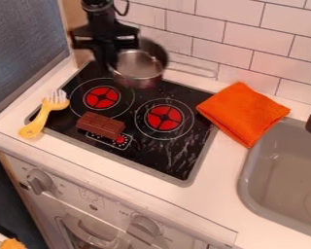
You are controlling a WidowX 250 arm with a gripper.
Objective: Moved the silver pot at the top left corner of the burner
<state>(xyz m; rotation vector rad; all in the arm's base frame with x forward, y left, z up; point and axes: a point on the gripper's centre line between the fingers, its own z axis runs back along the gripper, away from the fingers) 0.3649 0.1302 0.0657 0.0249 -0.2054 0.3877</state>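
Note:
At the upper left, the black gripper [111, 61] hangs over the back left part of the stove, shut on the left rim of the silver pot [140, 69]. The pot's opening faces up and toward the camera, and its handle extends right across the foot of the tiled wall. Its body overlaps the back edge of the black burner plate [145, 153], behind the two red rings. The pot looks raised off the surface, though its exact height is unclear.
A brown chocolate bar [100, 125] lies at the front left of the burner plate. A yellow brush [43, 114] rests across its left edge. To the right are a folded orange cloth [242, 113] and a grey sink [285, 170].

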